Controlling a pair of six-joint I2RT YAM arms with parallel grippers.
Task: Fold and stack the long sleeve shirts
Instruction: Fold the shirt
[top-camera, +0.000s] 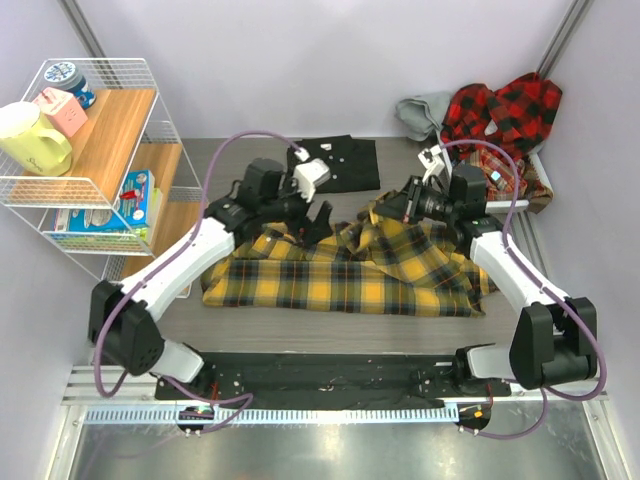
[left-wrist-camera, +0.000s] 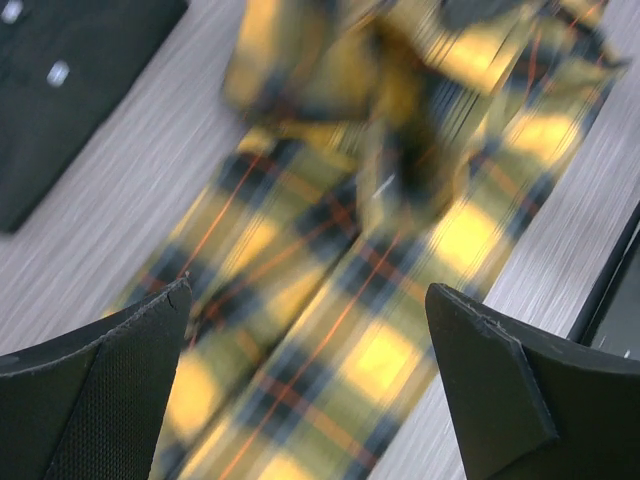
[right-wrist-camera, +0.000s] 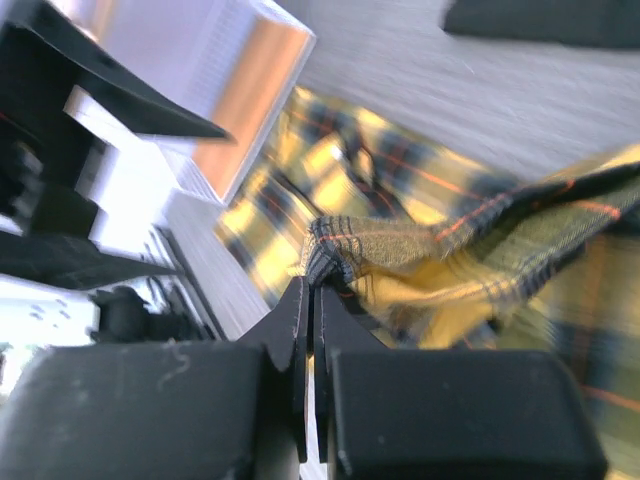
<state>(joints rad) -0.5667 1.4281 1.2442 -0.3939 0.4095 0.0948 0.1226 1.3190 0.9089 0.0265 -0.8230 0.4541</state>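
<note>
A yellow-and-black plaid long sleeve shirt (top-camera: 340, 272) lies spread and rumpled across the middle of the table. My right gripper (right-wrist-camera: 315, 287) is shut on a bunched edge of this shirt (right-wrist-camera: 400, 250) and holds it lifted off the table, near the shirt's upper middle (top-camera: 395, 210). My left gripper (left-wrist-camera: 308, 300) hangs open above the plaid cloth (left-wrist-camera: 350, 330), nothing between its fingers; in the top view it hovers over the shirt's upper left part (top-camera: 318, 222). A black shirt (top-camera: 345, 160) lies folded flat at the back. Red-and-black plaid shirts (top-camera: 500, 112) are heaped at the back right.
A white wire shelf (top-camera: 150, 130) with a yellow mug (top-camera: 30, 140) and boxes stands at the left. A grey cloth (top-camera: 425, 108) lies beside the red heap. The left arm's open black fingers are close on the left of my right gripper.
</note>
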